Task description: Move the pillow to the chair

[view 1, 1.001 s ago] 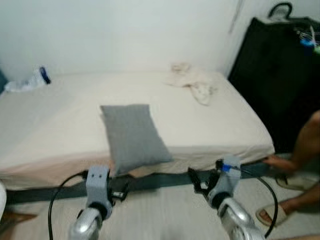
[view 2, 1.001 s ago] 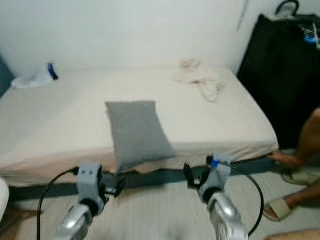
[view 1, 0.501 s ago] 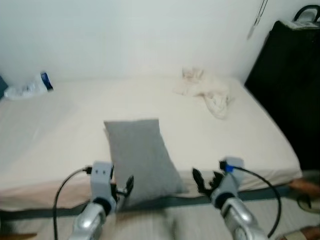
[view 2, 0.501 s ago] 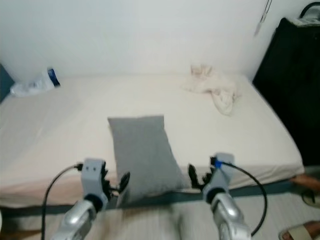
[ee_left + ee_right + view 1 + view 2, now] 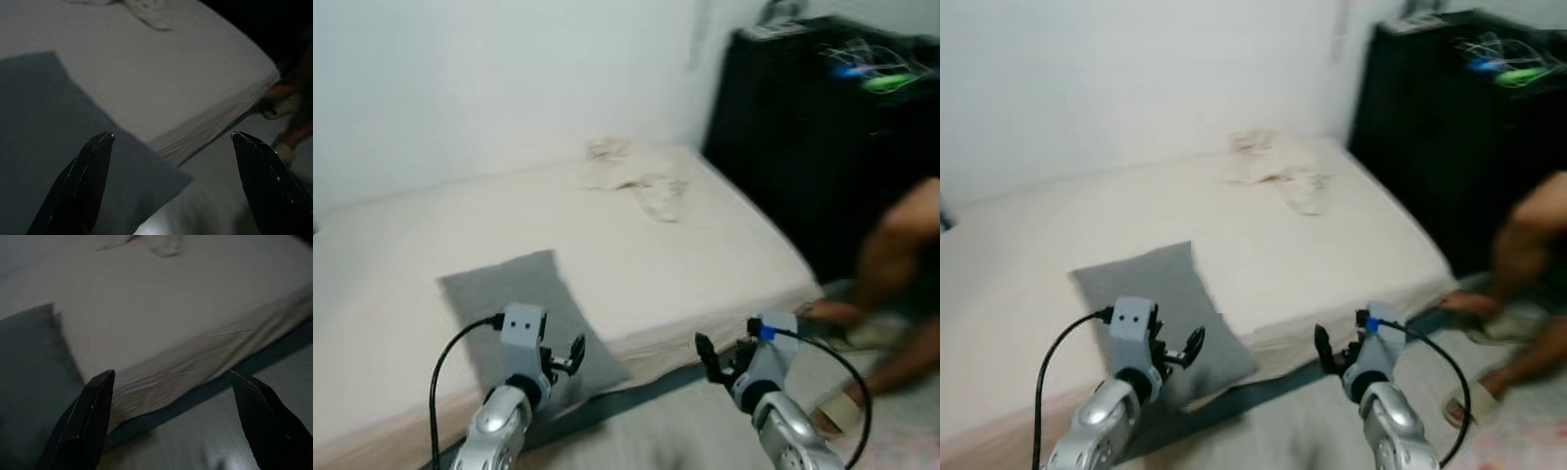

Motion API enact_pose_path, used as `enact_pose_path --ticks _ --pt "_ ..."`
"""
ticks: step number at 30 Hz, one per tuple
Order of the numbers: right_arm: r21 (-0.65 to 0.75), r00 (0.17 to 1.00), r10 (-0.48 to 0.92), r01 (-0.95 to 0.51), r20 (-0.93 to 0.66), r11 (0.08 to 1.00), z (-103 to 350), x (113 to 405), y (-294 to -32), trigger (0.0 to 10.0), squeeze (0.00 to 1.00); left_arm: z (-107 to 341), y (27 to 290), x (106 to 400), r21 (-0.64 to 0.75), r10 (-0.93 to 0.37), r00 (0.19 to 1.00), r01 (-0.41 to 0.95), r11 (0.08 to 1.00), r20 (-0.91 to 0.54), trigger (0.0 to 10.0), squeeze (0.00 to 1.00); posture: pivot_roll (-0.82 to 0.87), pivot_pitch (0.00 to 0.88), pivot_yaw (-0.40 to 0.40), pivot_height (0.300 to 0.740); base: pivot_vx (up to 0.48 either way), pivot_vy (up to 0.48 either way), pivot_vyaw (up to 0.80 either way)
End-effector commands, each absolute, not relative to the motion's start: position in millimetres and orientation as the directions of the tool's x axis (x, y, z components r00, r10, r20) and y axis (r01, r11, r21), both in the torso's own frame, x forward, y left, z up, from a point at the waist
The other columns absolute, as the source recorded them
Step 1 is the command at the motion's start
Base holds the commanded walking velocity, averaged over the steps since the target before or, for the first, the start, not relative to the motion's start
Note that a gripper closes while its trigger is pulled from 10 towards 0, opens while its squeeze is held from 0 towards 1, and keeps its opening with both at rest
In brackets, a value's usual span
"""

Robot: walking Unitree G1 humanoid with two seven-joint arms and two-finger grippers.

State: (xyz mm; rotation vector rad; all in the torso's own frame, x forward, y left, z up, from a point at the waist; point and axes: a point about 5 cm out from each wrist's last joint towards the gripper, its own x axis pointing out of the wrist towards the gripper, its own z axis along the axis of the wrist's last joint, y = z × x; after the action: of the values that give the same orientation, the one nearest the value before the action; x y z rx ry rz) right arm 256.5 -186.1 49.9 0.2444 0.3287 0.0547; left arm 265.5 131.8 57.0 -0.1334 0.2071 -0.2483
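Grey pillow (image 5: 524,318) lying on the near left of the cream bed (image 5: 705,264), corner overhanging the near edge, left gripper (image 5: 563,360) held over its near end with fingers spread and empty, right gripper (image 5: 720,364) also spread and empty above the floor (image 5: 675,431) to the right, crumpled cloth (image 5: 636,181) at the far side, a person's legs (image 5: 891,294) at right.

The view has swung right across the bed (image 5: 636,255)

You get no readable text, label, brand or number anywhere; frames blurred, wrist views dark.
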Motion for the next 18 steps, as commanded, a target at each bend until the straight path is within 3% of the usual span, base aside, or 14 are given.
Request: enact_pose_path --ticks 1,10,18 --pt "0.268 0.940 0.107 -0.017 -0.325 0.963 46.1 254.7 -180.9 10.0 0.00 56.2 136.5 265.9 -0.166 -0.228 0.953 0.196 0.966 -0.199 10.0 0.00 -0.09 0.107 0.040 0.740 0.000 0.000 0.00" --pt "0.265 0.938 0.113 -0.024 -0.327 0.964 45.7 254.5 -180.8 10.0 0.00 51.5 138.4 266.8 -0.135 -0.198 0.953 0.170 0.976 -0.228 10.0 0.00 -0.10 0.103 0.040 0.740 0.000 0.000 0.00" --pt "0.264 0.936 0.122 -0.033 -0.329 0.964 45.3 254.3 -179.8 10.0 0.00 49.6 137.6 265.3 -0.133 -0.195 0.951 0.166 0.977 -0.239 10.0 0.00 -0.10 0.099 0.038 0.740 0.286 0.000 0.00"
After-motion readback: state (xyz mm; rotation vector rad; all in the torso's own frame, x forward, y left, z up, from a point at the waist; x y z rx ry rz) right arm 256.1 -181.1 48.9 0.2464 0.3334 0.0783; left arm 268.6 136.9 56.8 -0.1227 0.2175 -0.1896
